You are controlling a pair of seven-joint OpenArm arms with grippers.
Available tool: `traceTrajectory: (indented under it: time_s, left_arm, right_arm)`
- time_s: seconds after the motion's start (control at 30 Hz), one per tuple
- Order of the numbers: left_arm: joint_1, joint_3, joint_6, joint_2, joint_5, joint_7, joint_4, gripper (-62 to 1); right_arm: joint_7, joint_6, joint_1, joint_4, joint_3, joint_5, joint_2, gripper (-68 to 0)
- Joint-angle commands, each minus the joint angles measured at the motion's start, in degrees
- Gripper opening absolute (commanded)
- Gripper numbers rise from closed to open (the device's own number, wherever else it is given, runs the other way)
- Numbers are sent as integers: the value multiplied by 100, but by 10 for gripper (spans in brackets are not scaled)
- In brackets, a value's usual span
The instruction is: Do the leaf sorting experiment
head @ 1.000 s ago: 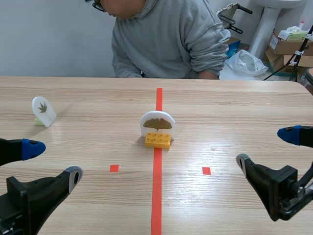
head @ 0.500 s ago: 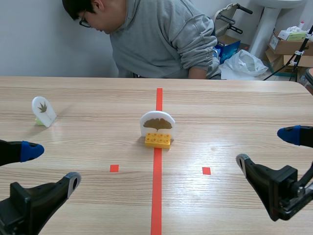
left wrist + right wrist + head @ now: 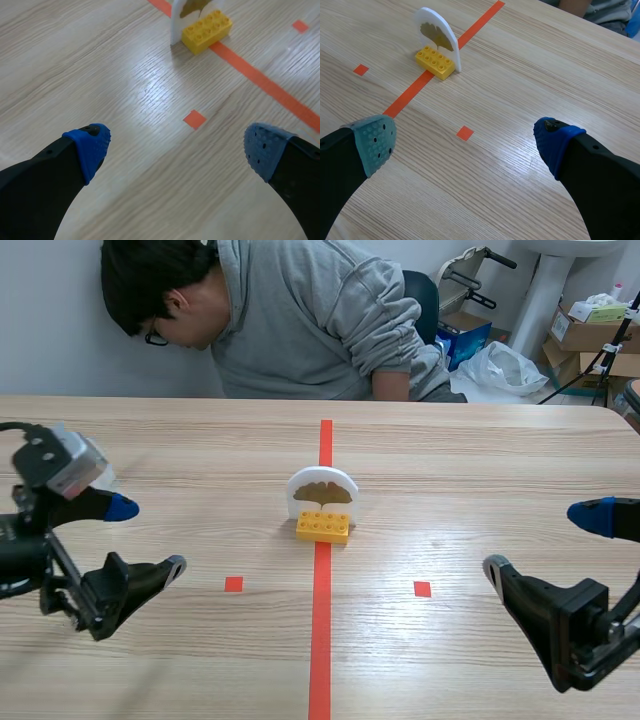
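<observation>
Leaf sorting set-up, seen from the scene view and both wrist views. The left hand (image 3: pixel 148 536) (image 3: pixel 177 150) is held over the table (image 3: pixel 480 460) with its two fingers spread wide and nothing between them; its blue pads (image 3: pixel 90 145) face each other across bare wood. One small red tape square (image 3: pixel 194 119) lies just ahead of this hand, between the lines of its fingers. The right hand (image 3: pixel 542 542) (image 3: pixel 464 142) is likewise spread and grips nothing, and a second tape square (image 3: pixel 465 133) lies between its fingertips.

The leaf card (image 3: pixel 322 490) (image 3: pixel 182 10) (image 3: pixel 437 35), a white arched plaque bearing a brownish fan-shaped leaf, stands upright with its foot against a yellow brick (image 3: pixel 322 526) (image 3: pixel 206 31) (image 3: pixel 436 61). Card and brick sit on the long orange tape line (image 3: pixel 322 640), well ahead of both hands and touched by neither: ahead and toward the right finger for the left hand, ahead and toward the left finger for the right hand.

Beyond the card, across the table, a person (image 3: pixel 320 320) in a grey hooded top leans sideways.
</observation>
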Motion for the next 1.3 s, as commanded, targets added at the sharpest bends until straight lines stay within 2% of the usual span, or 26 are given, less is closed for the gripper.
traceTrajectory:
  time_s: [0.0, 0.13, 0.27, 0.47, 0.53, 0.77, 1.13, 1.17, 1.27]
  left_arm:
    - [-507, 306, -13, 59, 46, -173, -181, -37]
    - [-1764, 1384, 136, 173, 501, -442, -1239, -37]
    - [-2857, 2345, 262, 461, 890, -629, -2223, -37]
    - [-3895, 3324, 426, 1119, 1425, -984, -3464, -37]
    - [-4103, 3545, 619, 1355, 1602, -1078, -3810, -37]
    - [-4334, 3875, 1001, 1884, 1849, -1250, -4402, -37]
    - [-4330, 3877, 1016, 2033, 1888, -1305, -4494, -44]
    - [-4330, 3877, 1016, 2031, 1888, -1303, -4494, -53]
    - [-4330, 3877, 1016, 2031, 1888, -1305, -4494, -157]
  right_arm:
    - [87, 4, 68, 76, 42, 46, 13, -111]
    - [87, 4, 68, 76, 42, 44, 13, -111]
    - [87, 4, 68, 76, 42, 44, 13, -111]
    - [87, 4, 68, 76, 42, 44, 13, -111]
    - [87, 4, 68, 76, 42, 44, 13, -111]
    - [90, 4, 68, 76, 42, 44, 13, -111]
    - [87, 4, 68, 76, 42, 44, 11, -111]
    - [87, 4, 68, 76, 42, 44, 11, -111]
    - [87, 4, 68, 76, 42, 44, 11, -111]
